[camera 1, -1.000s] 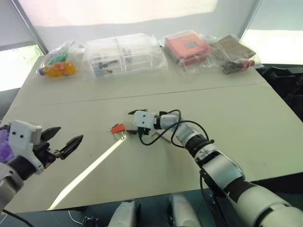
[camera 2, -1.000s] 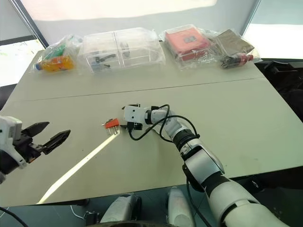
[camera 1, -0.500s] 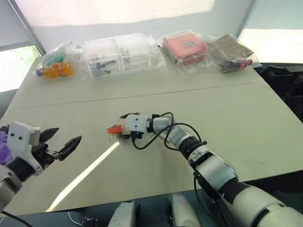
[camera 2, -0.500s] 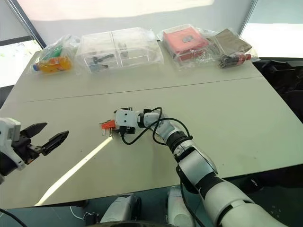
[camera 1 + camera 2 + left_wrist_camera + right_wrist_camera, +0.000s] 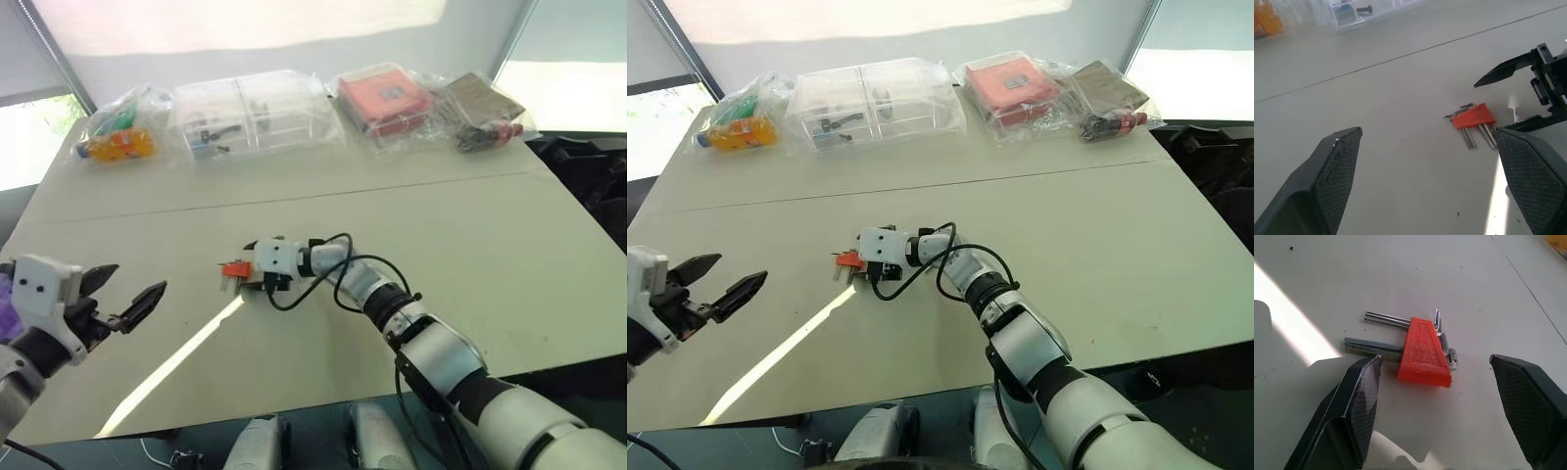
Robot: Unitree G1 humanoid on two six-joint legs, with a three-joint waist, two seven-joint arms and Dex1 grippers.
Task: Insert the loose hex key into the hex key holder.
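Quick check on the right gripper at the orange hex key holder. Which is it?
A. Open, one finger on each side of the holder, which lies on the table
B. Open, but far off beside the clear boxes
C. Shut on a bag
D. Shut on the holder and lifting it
A: the right wrist view shows the right gripper open, its fingers apart on either side of the hex key holder, which lies flat on the table.

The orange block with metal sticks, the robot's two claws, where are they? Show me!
hex key holder [image 5: 1423, 352]: right wrist view, middle of its orange plastic body.
right gripper [image 5: 1449, 396]: right wrist view, the gap between its open black fingers.
left gripper [image 5: 125, 297]: left eye view, between its open fingertips.
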